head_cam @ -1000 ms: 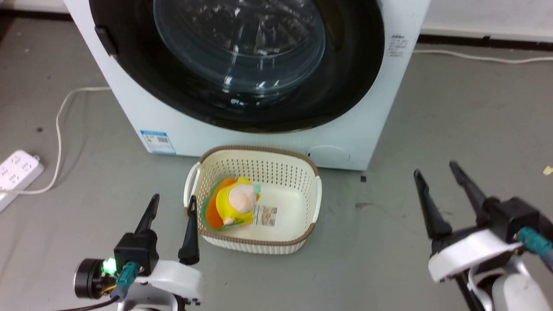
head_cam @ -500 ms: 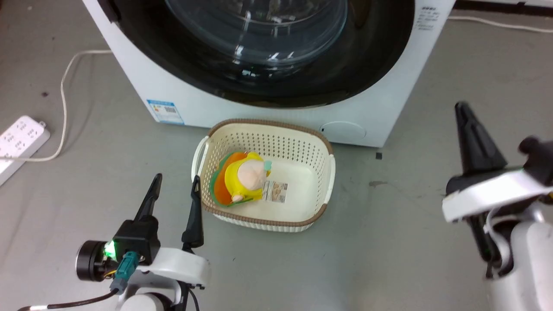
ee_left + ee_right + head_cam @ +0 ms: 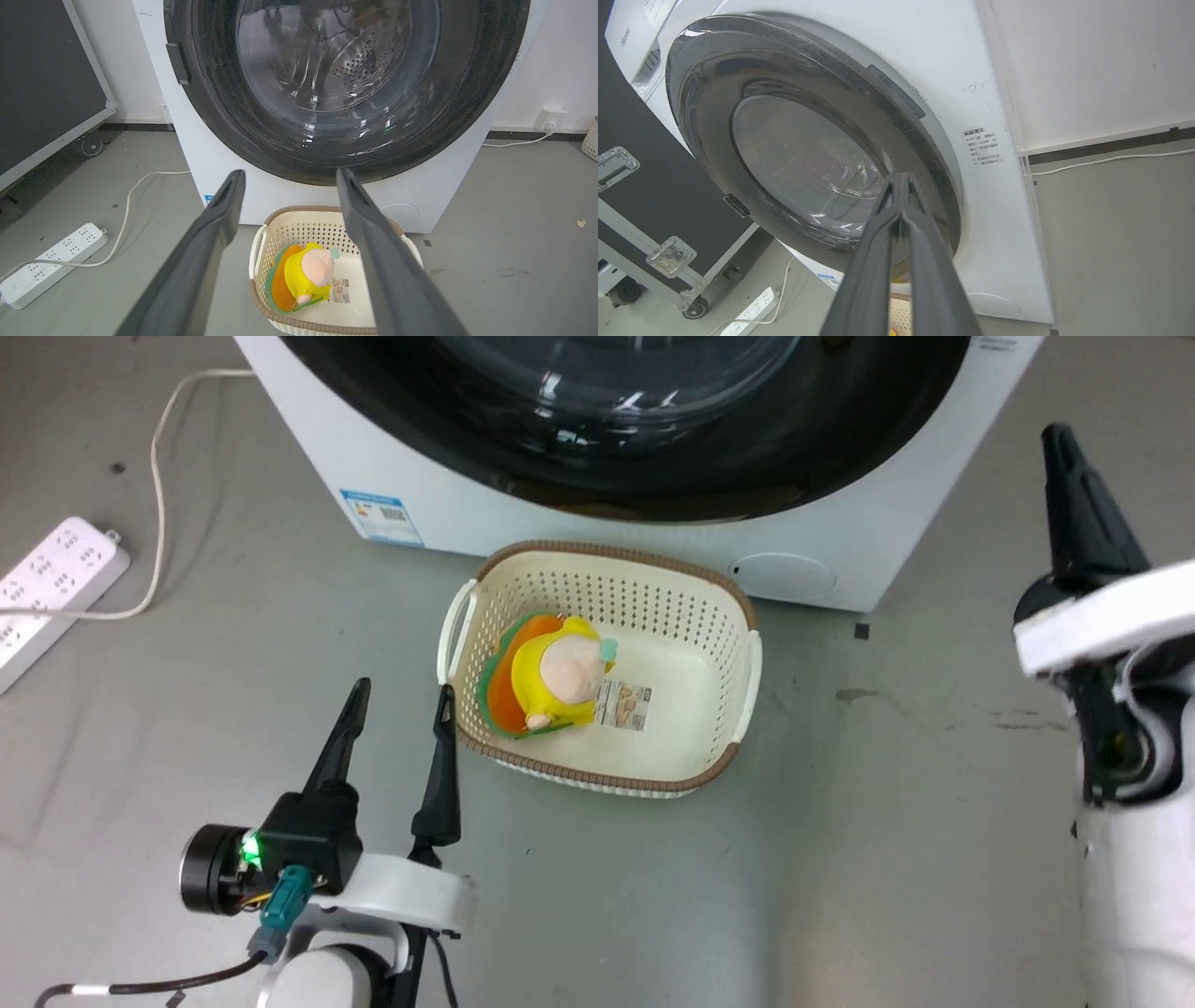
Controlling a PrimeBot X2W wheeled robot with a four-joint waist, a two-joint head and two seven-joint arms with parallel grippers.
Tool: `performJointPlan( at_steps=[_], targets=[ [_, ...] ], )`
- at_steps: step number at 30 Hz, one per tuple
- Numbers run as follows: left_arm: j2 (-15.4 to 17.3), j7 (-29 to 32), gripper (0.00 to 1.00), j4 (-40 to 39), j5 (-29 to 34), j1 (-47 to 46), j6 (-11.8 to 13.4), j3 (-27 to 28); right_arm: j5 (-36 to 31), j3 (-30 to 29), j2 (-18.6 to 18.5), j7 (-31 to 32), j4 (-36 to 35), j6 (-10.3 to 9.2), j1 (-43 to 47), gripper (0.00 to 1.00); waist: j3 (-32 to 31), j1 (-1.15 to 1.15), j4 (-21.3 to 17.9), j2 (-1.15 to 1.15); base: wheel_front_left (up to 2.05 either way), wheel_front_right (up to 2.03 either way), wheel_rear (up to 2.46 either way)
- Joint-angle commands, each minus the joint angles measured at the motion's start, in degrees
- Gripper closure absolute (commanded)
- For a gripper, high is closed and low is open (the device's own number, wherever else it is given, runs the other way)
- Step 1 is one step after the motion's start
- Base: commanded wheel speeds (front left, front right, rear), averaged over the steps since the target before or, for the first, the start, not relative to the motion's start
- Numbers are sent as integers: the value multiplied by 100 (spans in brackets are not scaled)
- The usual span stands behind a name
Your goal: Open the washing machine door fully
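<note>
The washing machine (image 3: 439, 509) stands white at the top of the head view, and its door (image 3: 840, 439) lies flat against its front, black rim around a clear glass bowl. The door (image 3: 345, 70) faces my left wrist view, with steel drum holes showing through the glass. My left gripper (image 3: 403, 691) is open and empty, high over the floor, short of a basket. My right gripper (image 3: 1058, 434) is raised at the machine's right side, shut with nothing in it. In the right wrist view its fingertips (image 3: 901, 176) meet in front of the door's (image 3: 803, 168) lower right rim, some way off.
A cream perforated basket (image 3: 607, 553) with a yellow and orange plush toy (image 3: 551, 677) sits on the floor before the machine. A white power strip (image 3: 51, 583) and its cable lie at the left. A black wheeled panel (image 3: 42, 70) stands left of the machine.
The head camera has moved, shifting the whole picture. My right gripper has risen toward the machine's right side and its fingers, apart a second ago, have come together. The left gripper stays open.
</note>
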Motion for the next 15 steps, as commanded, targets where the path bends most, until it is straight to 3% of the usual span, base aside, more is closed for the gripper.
performJointPlan(
  at_steps=[1,15],
  targets=[
    [4,-73,0,-32,-34,-129,31,-28,209,-74,43,105,109,-1,-266,100,66,0,48,0,0,0,0],
    [5,-241,0,-53,-121,-255,82,-221,1339,-942,111,1008,1395,-2,-1694,100,394,0,307,0,0,0,0]
  ],
)
